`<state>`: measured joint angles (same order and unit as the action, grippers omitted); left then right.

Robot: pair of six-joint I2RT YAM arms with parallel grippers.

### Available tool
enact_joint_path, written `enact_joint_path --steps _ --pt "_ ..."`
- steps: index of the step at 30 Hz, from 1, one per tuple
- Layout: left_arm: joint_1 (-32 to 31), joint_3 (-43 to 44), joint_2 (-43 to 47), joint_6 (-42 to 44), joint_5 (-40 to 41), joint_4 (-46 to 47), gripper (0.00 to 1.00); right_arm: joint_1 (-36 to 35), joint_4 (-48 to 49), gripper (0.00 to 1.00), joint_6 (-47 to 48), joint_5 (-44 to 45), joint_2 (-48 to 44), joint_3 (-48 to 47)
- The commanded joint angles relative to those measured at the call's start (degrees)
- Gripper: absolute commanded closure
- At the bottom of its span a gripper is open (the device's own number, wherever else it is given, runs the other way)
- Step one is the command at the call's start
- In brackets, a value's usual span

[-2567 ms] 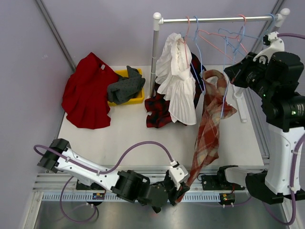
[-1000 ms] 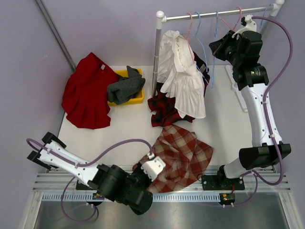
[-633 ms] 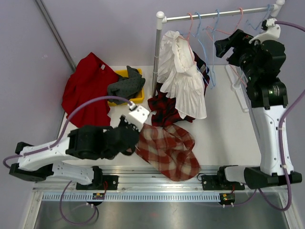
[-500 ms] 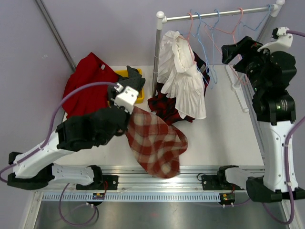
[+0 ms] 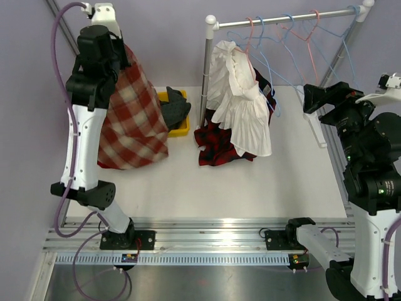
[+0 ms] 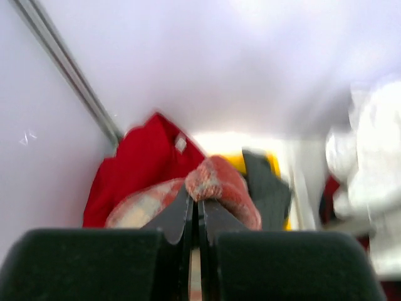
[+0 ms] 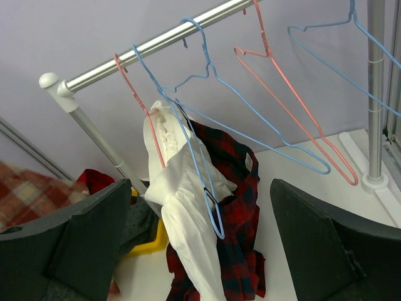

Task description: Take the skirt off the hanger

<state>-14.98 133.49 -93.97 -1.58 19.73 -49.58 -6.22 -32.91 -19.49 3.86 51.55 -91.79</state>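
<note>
Plaid skirt (image 5: 135, 119) hangs above the desk (image 5: 250, 188) at the left, off its hanger and pinched tight in the left fingers (image 6: 177, 219). They are raised high, I'd guess to carry it over the red garment (image 6: 135, 175) behind. Right fingers (image 7: 88, 226) gape wide and empty, facing the bare hangers (image 7: 276, 119) on the far rail (image 7: 156, 44).

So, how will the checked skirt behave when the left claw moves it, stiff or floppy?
Probably floppy: the checked skirt hangs in loose folds from the shut left claw, pinched at one bunched spot. It seems light for its size, since that small pinch holds all of it. It may swing.
</note>
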Motion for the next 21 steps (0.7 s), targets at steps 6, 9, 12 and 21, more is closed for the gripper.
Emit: enact_joint_path --steps 6,9,12,21 --pt "8.38 -4.03 -3.91 -8.6 -10.12 25.15 1.0 0.15 -0.94 0.0 -0.03 -3.33 -0.75 3.01" --pt "8.66 -7.0 -7.79 -10.71 -13.57 22.95 1.0 0.15 1.6 0.01 -0.46 -5.51 -1.89 5.3" --pt "8.83 -19.99 -8.5 -11.42 -12.26 27.07 0.99 0.15 4.24 0.01 0.15 -10.17 -1.37 5.74" --pt "10.85 -23.52 -21.88 -16.34 -11.9 18.38 0.13 0.15 7.15 0.01 -0.02 -26.27 4.25 -0.23"
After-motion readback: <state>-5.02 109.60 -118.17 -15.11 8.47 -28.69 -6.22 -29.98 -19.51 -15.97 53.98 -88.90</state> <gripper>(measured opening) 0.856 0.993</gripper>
